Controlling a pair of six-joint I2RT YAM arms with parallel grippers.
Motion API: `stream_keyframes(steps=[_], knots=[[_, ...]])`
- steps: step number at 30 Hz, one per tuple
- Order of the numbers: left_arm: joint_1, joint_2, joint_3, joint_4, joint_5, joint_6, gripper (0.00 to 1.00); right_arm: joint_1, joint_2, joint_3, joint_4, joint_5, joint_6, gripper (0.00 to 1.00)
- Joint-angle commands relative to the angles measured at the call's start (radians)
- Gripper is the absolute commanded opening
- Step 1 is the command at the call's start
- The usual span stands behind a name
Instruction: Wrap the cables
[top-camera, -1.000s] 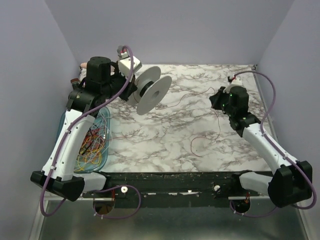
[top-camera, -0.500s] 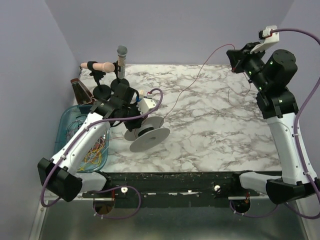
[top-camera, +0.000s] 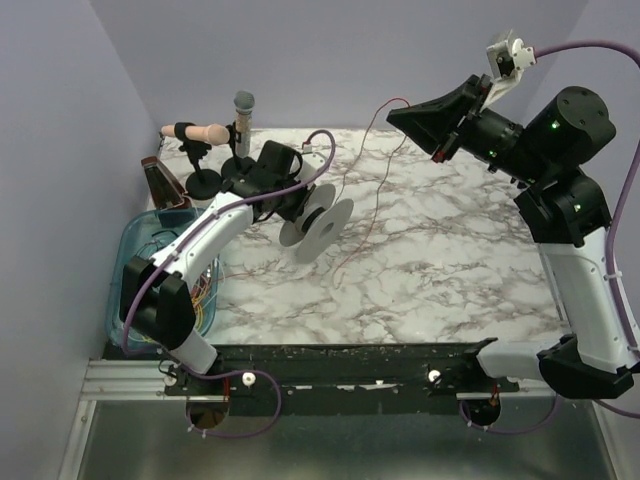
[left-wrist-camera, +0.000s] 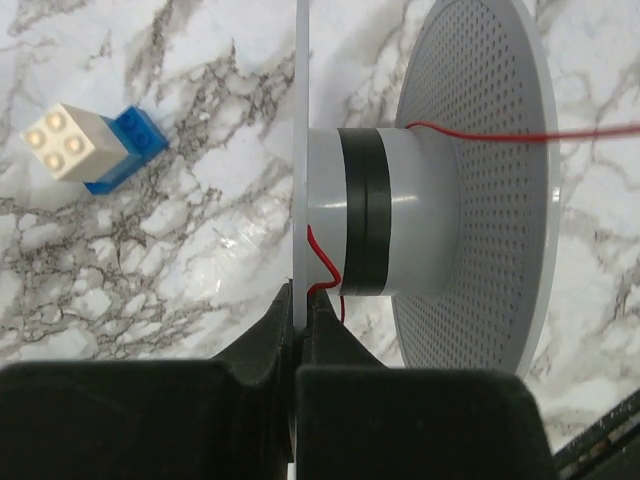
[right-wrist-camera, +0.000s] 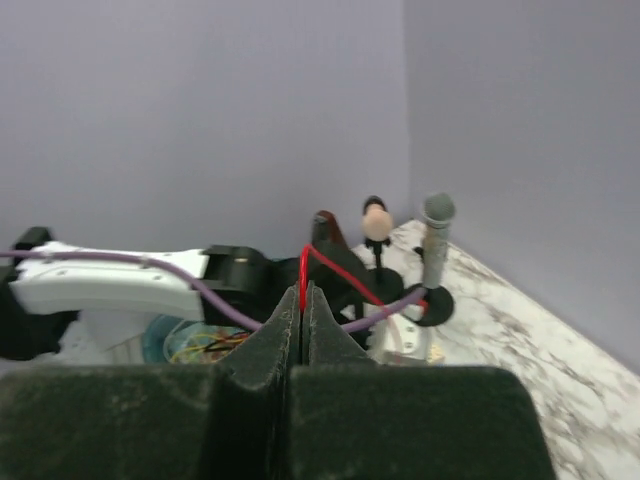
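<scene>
At the far left a teal bin (top-camera: 128, 240) sits at the edge of the desk (top-camera: 450, 260). The spare cables (top-camera: 207, 290), yellow, orange and red, lie tangled inside it, partly hidden by the left arm; they look parked there while one is worked.

Just right of the bin, the left fingers (left-wrist-camera: 322, 345) are pressed together on the thin rim of one flange of the pale spool (left-wrist-camera: 400, 210). They carry it, seemingly off the desk, with its axle roughly level, which leaves the hub free to take turns. One red cable (left-wrist-camera: 500, 137) shows a kink beside that clamped flange, crosses the hub and leaves over the perforated flange toward the right. A white and blue brick (left-wrist-camera: 85, 150) lies on the desk beyond, apart from the spool.

Seen from above, the cable rises in a slack curve to the right fingers (right-wrist-camera: 316, 330), high over the far side of the desk, and a loose length hangs down to the marble. Those fingers are pinched together on the cable, which emerges from between their tips. I judge the height is meant to lift the line clear so it can be laid around the hub; little looks wound yet
</scene>
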Motion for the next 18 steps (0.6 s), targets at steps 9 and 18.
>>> stream_keyframes(steps=[9,18], knots=[[0.004,0.226,0.385,0.222,-0.194,-0.229,0.0,0.242,0.067,-0.032,0.094,-0.323,0.131,0.01],[0.116,0.363,0.744,0.225,-0.082,-0.419,0.0,0.429,0.202,-0.075,-0.032,-0.349,0.017,0.01]])
